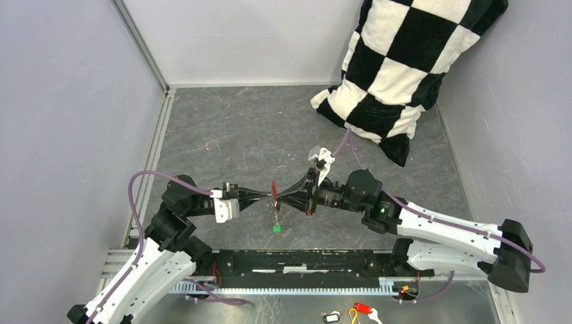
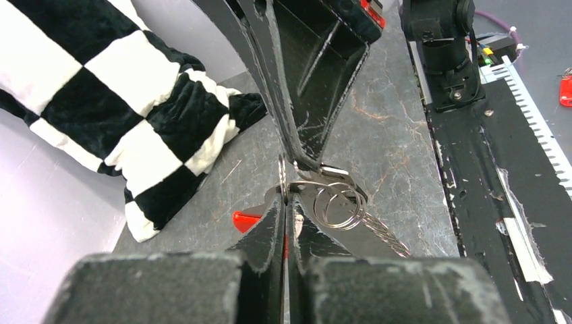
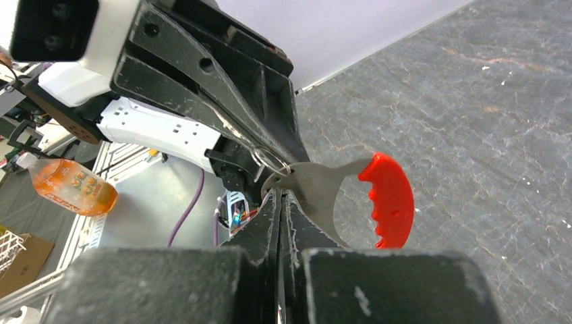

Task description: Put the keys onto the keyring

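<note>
One green key (image 1: 276, 229) hangs threaded, mid-frame.
Keyring (image 2: 334, 202) is pinched in left gripper (image 2: 286, 202), red key (image 3: 378, 199) clamped in right gripper (image 3: 280, 199); threading seems unfinished.

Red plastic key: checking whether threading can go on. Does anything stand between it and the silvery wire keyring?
Nothing visible does. The red plastic key touches a loop of the silvery wire keyring with its metal tip.

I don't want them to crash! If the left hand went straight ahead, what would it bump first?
Probably the right hand. The left hand points straight at it, tips almost meeting, with only the keyring and red key between them. Exact depth is hard to judge.
</note>
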`<state>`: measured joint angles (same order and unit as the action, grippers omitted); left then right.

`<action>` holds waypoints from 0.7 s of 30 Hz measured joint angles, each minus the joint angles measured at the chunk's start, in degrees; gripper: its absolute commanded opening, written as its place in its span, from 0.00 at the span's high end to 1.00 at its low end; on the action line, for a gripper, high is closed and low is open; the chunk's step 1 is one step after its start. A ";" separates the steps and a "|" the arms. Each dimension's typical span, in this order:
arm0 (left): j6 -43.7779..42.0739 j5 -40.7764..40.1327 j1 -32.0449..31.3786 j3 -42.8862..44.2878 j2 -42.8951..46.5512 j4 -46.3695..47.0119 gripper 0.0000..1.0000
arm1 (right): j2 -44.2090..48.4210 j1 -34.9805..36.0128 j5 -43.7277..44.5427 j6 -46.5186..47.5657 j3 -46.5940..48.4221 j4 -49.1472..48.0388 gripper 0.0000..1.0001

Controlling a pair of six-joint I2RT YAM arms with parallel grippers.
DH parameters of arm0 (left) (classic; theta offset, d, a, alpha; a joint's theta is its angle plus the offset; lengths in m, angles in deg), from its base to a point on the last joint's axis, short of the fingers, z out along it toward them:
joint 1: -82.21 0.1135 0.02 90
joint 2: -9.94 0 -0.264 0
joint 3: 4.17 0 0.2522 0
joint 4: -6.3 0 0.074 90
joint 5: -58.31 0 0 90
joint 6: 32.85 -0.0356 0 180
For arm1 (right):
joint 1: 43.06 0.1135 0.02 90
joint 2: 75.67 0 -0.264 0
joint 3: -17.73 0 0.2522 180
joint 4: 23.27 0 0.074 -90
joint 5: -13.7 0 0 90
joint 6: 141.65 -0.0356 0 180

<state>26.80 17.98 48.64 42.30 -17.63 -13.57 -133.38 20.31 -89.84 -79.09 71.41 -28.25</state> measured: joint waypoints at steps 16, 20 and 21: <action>-0.02 0.00 0.00 0.44 -0.59 -1.51 0.98 | -0.28 0.00 0.15 -1.07 0.00 -3.43 1.00; -0.04 0.13 0.00 0.46 -0.57 -1.51 0.98 | -0.37 0.00 0.33 -1.22 0.00 -3.41 1.00; -0.04 0.17 0.00 0.46 -0.55 -1.51 0.98 | -0.37 0.00 0.37 -1.22 0.00 -3.39 1.00</action>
<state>26.76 18.15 48.64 42.76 -18.18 -15.08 -133.75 20.31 -89.47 -80.31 71.41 -31.64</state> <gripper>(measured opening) 0.033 0.006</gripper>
